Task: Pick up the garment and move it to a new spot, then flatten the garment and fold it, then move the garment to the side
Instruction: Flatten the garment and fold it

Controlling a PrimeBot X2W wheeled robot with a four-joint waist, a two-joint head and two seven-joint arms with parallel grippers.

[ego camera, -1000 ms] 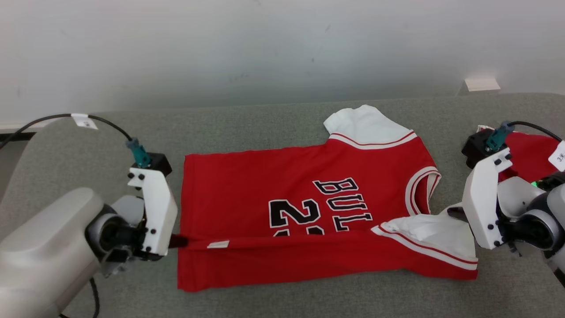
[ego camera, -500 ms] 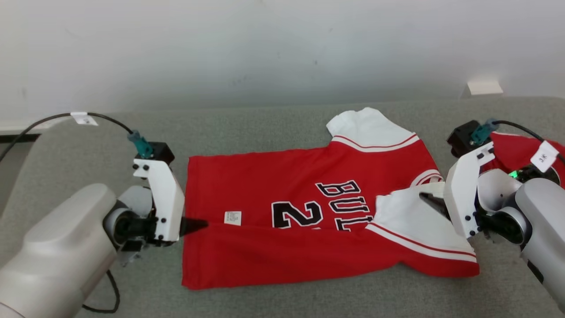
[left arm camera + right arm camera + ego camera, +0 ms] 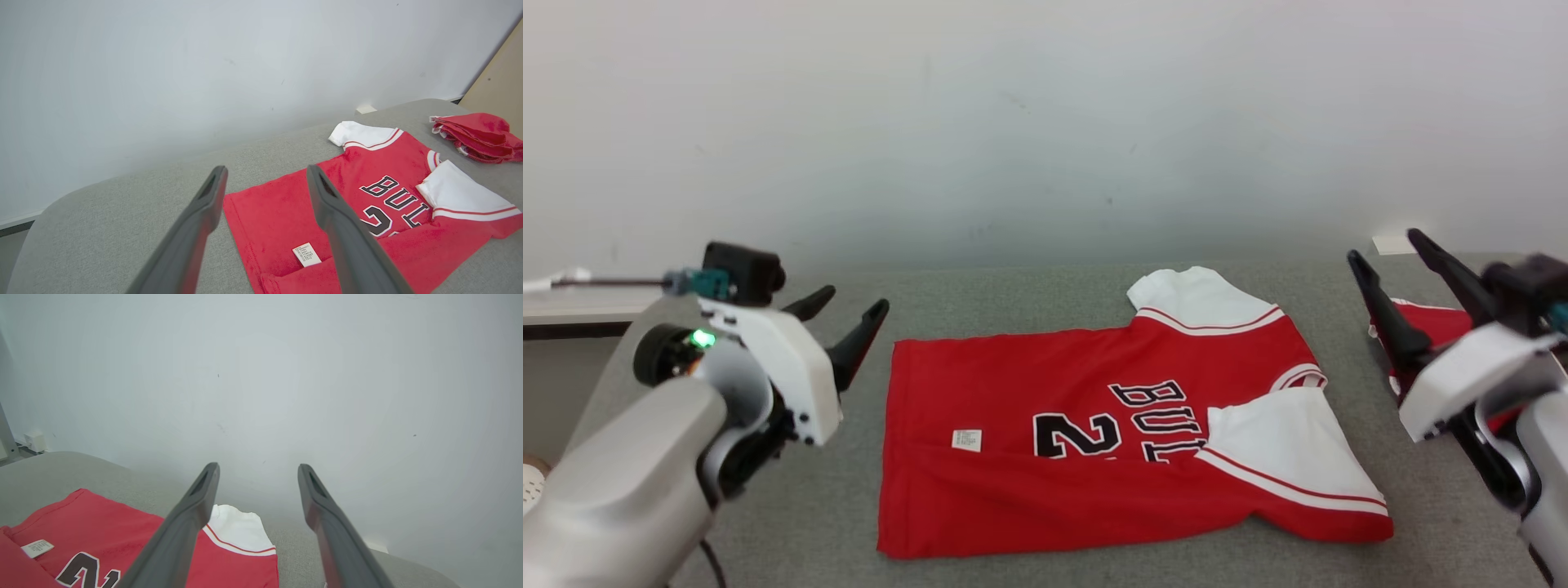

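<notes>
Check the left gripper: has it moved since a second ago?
Yes. The left gripper let go of the jersey at its left hem and drew away; open, it now sits beside the hem's far corner, off the cloth.

Red jersey (image 3: pixel 1013 384) lies part-folded on the grey surface (image 3: pixel 1013 302), left pincer (image 3: pixel 856 299) and right pincer (image 3: pixel 1382 245) gaping either side.

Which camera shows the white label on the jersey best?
Left wrist view: the label is largest there, with its print lines visible. The head view shows it small; the right wrist view catches it near the left edge.
</notes>
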